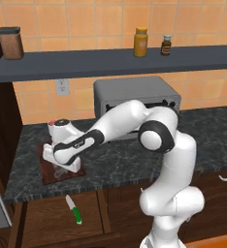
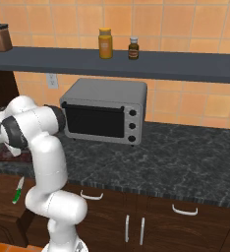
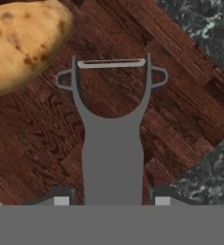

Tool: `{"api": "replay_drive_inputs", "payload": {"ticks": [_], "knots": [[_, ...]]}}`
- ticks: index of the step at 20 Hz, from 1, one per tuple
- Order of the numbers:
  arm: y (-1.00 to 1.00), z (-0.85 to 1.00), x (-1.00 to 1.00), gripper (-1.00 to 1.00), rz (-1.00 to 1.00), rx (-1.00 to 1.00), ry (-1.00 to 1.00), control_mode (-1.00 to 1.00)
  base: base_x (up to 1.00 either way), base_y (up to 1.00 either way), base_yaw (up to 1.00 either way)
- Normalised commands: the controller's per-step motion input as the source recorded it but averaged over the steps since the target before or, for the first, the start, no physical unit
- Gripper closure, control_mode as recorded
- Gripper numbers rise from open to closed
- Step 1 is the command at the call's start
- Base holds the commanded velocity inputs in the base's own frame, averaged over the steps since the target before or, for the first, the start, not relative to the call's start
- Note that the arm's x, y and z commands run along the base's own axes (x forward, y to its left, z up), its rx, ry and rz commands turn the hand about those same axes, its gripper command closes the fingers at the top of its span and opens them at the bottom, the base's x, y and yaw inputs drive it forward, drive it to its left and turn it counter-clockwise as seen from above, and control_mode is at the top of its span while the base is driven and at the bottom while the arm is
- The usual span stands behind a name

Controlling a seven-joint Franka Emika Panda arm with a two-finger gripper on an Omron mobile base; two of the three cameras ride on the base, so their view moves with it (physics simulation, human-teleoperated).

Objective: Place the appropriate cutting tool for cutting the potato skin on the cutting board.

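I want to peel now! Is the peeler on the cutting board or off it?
On, or just above: in the hand view the peeler lies over the cutting board, beside the potato. Whether it touches, cannot tell.

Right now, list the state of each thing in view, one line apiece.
peeler: over the board, handle between the finger tips, contact unclear
potato: lying on the board, clear of the peeler
cutting board: flat on the counter
gripper: low over the board, open or shut unclear
toaster oven: door closed
green-handled knife: lying below the counter's edge
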Motion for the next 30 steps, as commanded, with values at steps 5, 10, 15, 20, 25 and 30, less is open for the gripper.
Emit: {"api": "replay_drive_inputs", "payload": {"ticks": [5,10,15,20,25,30], "knots": [[-0.07,0.12,-0.20,-1.00,0.00,0.00,0.00,-1.00,0.00,0.00,0.00],[-0.37,0.45,-0.56,-1.00,0.01,0.00,-0.04,-1.00,0.00,0.00,0.00],[-0.89,0.14,-1.00,-1.00,0.10,0.00,-0.08,-1.00,0.00,0.00,0.00],[-1.00,0.15,-0.99,-1.00,0.19,0.00,-0.05,-1.00,0.00,0.00,0.00],[-0.76,0.60,-0.77,-1.00,0.16,0.01,0.00,-1.00,0.00,0.00,0.00],[-0.82,0.49,-0.91,-1.00,0.15,-0.01,0.00,-1.00,0.00,0.00,0.00]]}}
